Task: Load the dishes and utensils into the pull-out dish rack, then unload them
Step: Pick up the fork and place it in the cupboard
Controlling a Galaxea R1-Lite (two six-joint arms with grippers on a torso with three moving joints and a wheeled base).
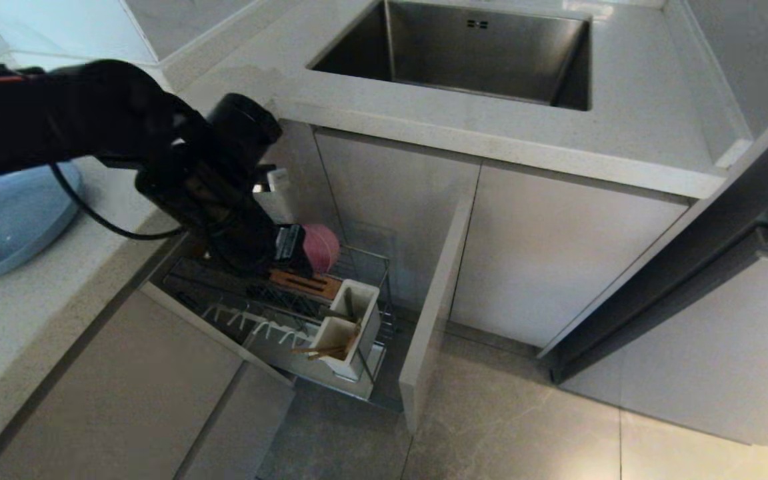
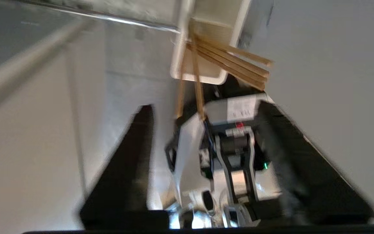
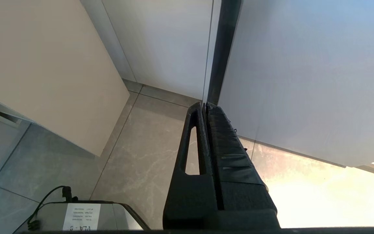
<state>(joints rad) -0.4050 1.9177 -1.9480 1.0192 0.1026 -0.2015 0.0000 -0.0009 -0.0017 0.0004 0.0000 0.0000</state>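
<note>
1. Left gripper: I read it as parted and empty. In the left wrist view the two black fingers stand well apart, with nothing between the pads. The gripper hangs over the rear of the pull-out dish rack, pointing down into it.
2. Pink bowl: round, matte plastic, standing on edge in the rack just beside the left gripper's fingers. I cannot tell from the head view whether finger and bowl touch.
3. Wooden strip: brown, slotted, lying across the rack just below the gripper.
4. Rack body: thin chrome wire forms a basket, with a row of short white prongs along its floor. Its flat, smooth beige panel front stands pulled out from the cabinet line.
5. Utensil box: white, smooth, rectangular, with two compartments, at the front corner of the rack.
6. Chopsticks: light wood, slender and straight, leaning tilted in the nearer compartment with their ends past the rim. The left wrist view shows several sticks fanned out of the box.
7. Blue plate: wide, shallow and round, lying on the speckled counter at the left, well apart from the rack.
8. Sink: brushed steel, rectangular, set in the counter behind the rack.
9. Right gripper: parked low over the grey floor tiles, its ribbed black fingers pressed together with nothing between them.
</note>
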